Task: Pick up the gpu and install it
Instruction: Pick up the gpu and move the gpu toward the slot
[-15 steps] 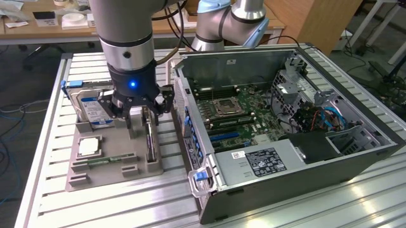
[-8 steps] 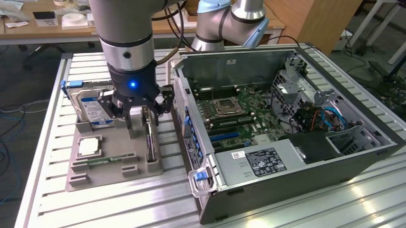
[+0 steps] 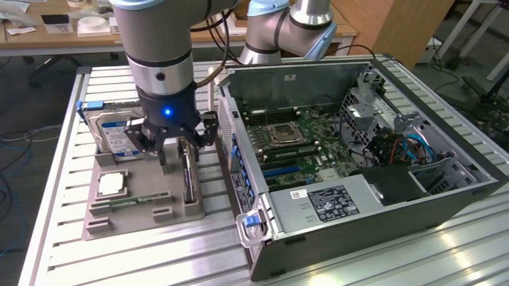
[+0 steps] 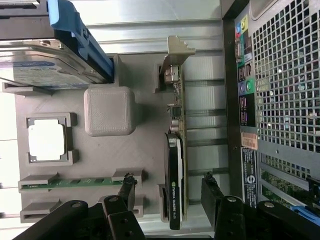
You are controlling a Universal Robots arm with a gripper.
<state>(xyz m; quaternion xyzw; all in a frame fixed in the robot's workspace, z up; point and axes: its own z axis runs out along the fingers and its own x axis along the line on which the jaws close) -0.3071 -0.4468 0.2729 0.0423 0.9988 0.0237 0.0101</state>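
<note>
Reference: the gray holder tray (image 3: 135, 225) on the slatted table. Entries run from the exterior view's left to its right.

- Tray's far left corner: blue-labelled hard drive (image 3: 118, 136), standing on edge.
- Tray's left half: processor chip (image 3: 111, 183) flat in its pocket, with a green memory stick (image 3: 131, 202) slotted on its near side.
- Tray's right edge: the gpu (image 3: 188, 177), on edge in its slot, bracket end toward the tray's far side. Not lifted.
- Over the tray's right edge: gripper (image 3: 181, 156). Claw released. In the wrist view the fingers (image 4: 127, 186) straddle the card with a gap on each side, grasping nothing.
- Just beside the tray's right edge: open computer case (image 3: 445, 199), board exposed.

Risks, my judgement:
- The card looks slightly off-centre between the fingers. One finger may touch first and tilt it in the slot.
- The card is thin, so a shallow pinch could slip.
- The case wall is close to the outer finger and could snag it.
</note>
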